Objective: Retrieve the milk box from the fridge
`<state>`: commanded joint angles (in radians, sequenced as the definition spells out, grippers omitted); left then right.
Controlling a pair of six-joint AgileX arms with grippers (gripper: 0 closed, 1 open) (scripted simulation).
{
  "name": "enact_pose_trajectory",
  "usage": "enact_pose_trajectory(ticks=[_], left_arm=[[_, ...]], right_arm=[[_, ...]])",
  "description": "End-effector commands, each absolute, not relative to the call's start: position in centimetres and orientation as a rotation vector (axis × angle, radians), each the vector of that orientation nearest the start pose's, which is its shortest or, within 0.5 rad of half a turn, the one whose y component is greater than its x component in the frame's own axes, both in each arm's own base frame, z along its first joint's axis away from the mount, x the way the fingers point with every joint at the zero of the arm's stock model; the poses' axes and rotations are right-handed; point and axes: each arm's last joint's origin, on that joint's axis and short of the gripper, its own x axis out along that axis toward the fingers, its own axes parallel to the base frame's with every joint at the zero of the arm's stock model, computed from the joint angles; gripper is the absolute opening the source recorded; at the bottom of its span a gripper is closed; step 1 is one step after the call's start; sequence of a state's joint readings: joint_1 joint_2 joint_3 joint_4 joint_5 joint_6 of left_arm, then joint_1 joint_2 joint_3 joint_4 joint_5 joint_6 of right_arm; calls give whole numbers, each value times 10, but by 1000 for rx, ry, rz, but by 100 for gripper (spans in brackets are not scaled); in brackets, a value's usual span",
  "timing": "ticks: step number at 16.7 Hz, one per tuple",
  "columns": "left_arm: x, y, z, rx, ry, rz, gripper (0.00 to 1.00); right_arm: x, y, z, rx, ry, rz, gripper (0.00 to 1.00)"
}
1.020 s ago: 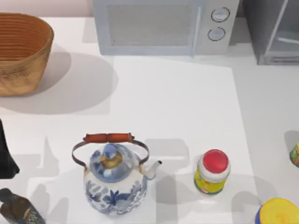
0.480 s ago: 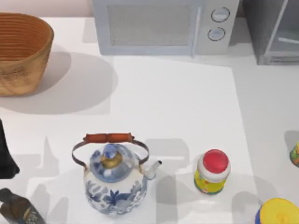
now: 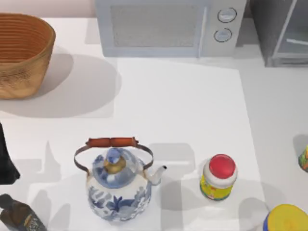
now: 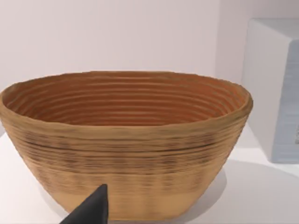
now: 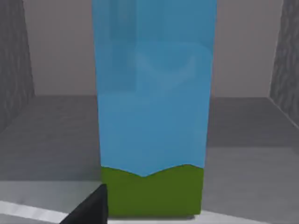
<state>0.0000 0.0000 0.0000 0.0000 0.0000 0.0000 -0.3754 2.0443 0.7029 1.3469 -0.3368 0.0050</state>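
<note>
The milk box [image 5: 152, 93] stands upright close in front of the right wrist camera, with a light blue body and a green band at its base. It rests on the grey floor of the fridge [image 5: 42, 135], between dark grey side walls. A dark part of my right gripper [image 5: 91, 209] shows just beside the carton's green base. In the top view the fridge [image 3: 281, 33] sits at the back right corner, its pale-framed door panel swung open. My left arm [image 3: 5, 159] is parked at the table's left edge, and its gripper [image 4: 91, 210] faces a woven basket [image 4: 126, 140].
A white microwave [image 3: 168, 26] stands at the back centre and the basket [image 3: 21, 53] at the back left. A blue-and-white kettle [image 3: 118, 185], a yellow jar with a red cap [image 3: 219, 178], a dark bottle [image 3: 19, 216] and a yellow-topped can [image 3: 286, 219] stand along the front.
</note>
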Motion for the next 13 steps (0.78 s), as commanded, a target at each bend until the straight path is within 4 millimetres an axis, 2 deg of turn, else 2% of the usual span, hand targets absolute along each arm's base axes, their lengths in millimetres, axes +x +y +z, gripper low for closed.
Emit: enact_pose_trajectory(ticks=[3, 6, 8, 13], left_arm=[[106, -1, 160, 0, 0, 0, 100], [106, -1, 160, 0, 0, 0, 100], [106, -1, 160, 0, 0, 0, 100], [106, -1, 160, 0, 0, 0, 100]], right_arm=[[389, -111, 115, -11, -6, -13, 100], [420, -98, 118, -9, 4, -11, 100], [428, -93, 119, -8, 9, -10, 100], [428, -95, 121, -8, 7, -12, 100]])
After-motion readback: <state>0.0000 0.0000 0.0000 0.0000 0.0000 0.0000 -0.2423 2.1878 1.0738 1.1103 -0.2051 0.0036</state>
